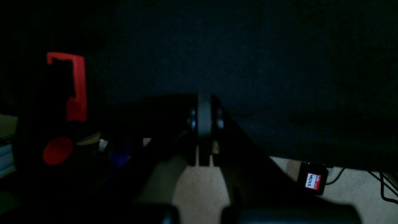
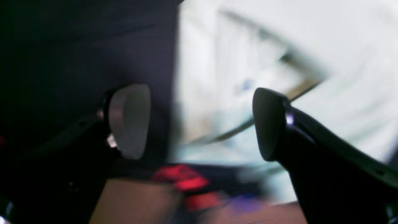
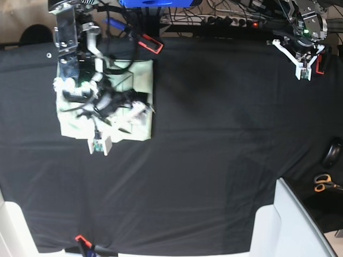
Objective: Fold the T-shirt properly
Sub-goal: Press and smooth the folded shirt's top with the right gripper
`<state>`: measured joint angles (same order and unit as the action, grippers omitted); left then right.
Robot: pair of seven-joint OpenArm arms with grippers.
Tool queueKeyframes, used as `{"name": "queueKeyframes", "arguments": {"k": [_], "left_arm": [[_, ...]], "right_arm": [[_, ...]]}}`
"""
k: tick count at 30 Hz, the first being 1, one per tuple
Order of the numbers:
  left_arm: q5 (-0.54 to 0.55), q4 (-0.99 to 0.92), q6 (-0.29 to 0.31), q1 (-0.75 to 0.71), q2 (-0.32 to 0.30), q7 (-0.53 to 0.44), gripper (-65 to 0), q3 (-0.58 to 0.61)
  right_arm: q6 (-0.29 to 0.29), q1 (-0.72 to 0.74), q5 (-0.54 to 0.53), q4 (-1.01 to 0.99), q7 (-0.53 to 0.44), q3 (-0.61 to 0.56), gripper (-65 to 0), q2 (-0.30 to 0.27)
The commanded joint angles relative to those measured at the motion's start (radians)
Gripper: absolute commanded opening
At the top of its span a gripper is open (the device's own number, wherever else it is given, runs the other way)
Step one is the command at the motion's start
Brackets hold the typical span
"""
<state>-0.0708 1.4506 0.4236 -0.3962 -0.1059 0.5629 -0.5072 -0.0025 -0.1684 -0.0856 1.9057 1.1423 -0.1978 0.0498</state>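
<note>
The T-shirt [image 3: 140, 80] is pale mint-green and lies in a folded, roughly square bundle at the left of the black-covered table. My right gripper [image 3: 115, 107] hangs over the bundle and hides much of it. In the blurred right wrist view this gripper [image 2: 200, 124] is open and empty, with pale cloth [image 2: 311, 46] behind and between the fingers and black covering to the left. My left gripper [image 3: 303, 59] sits at the table's far right corner, away from the T-shirt. In the left wrist view it [image 1: 204, 124] is shut on nothing, its pads pressed together over dark cloth.
A red clamp [image 3: 150, 44] lies just beyond the T-shirt's far edge. Scissors [image 3: 324, 183] and a dark round object [image 3: 333, 154] sit off the right edge. A white panel [image 3: 292, 225] overlaps the near right corner. Cables and a power strip [image 3: 230, 21] run along the back.
</note>
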Motion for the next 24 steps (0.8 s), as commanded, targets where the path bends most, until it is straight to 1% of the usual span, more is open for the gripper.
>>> {"name": "queueKeyframes", "arguments": {"k": [1,3,5,7,9,11,12,15,16,18,19,21,23,24], "left_arm": [[0.002,0.012,-0.004,0.000,-0.013,-0.013,-65.0,-0.008],[0.002,0.012,-0.004,0.000,-0.013,-0.013,-65.0,-0.003],[0.004,0.012,-0.004,0.000,-0.010,-0.013,-65.0,0.000],[0.012,0.028,-0.004,0.000,-0.002,-0.013,-65.0,0.003],[0.012,0.045,-0.004,0.000,0.011,-0.013,-65.0,0.034],[0.006,0.063,-0.004,-0.004,0.016,-0.010,-65.0,0.072],[0.007,0.069,-0.004,-0.004,0.019,-0.007,-65.0,0.084],[0.030,0.089,-0.002,-0.007,0.035,-0.005,-65.0,0.106],[0.062,0.111,-0.002,-0.010,0.047,-0.004,-65.0,0.115],[0.145,0.157,0.001,-0.017,0.053,0.004,-65.0,0.150],[0.202,0.189,0.011,-0.030,0.050,0.030,-65.0,0.186],[0.332,0.250,0.074,-0.034,0.028,0.101,-65.0,0.247],[0.486,0.286,0.142,-0.031,0.007,0.177,-65.0,0.290],[0.556,0.290,0.151,-0.030,-0.001,0.205,-65.0,0.302]], "right_arm": [[-0.007,0.002,0.025,0.005,-0.021,0.016,-16.3,0.000],[-0.007,-0.016,0.070,-0.007,-0.038,0.033,-16.3,0.000],[-0.007,-0.044,0.070,-0.008,-0.060,0.034,-16.3,-0.003],[-0.007,-0.069,0.070,-0.008,-0.106,0.036,-16.3,-0.005],[-0.007,-0.093,0.073,-0.010,-0.167,0.036,-16.3,-0.011],[-0.011,-0.118,0.073,-0.010,-0.212,0.027,-16.3,-0.040],[-0.031,-0.127,0.073,-0.010,-0.219,0.025,-16.3,-0.049],[-0.124,-0.148,0.073,-0.010,-0.232,0.025,-16.3,-0.055],[-0.136,-0.153,0.073,-0.010,-0.250,0.034,-16.3,-0.055],[-0.138,-0.156,0.073,-0.013,-0.290,0.050,-16.3,-0.061],[-0.138,-0.159,0.073,-0.015,-0.302,0.071,-16.3,-0.069],[-0.138,-0.162,0.073,-0.035,-0.310,0.100,-16.1,-0.075],[-0.138,-0.161,0.073,-0.059,-0.311,0.126,-15.8,-0.077],[-0.136,-0.161,0.073,-0.076,-0.311,0.130,-15.8,-0.077]]}}
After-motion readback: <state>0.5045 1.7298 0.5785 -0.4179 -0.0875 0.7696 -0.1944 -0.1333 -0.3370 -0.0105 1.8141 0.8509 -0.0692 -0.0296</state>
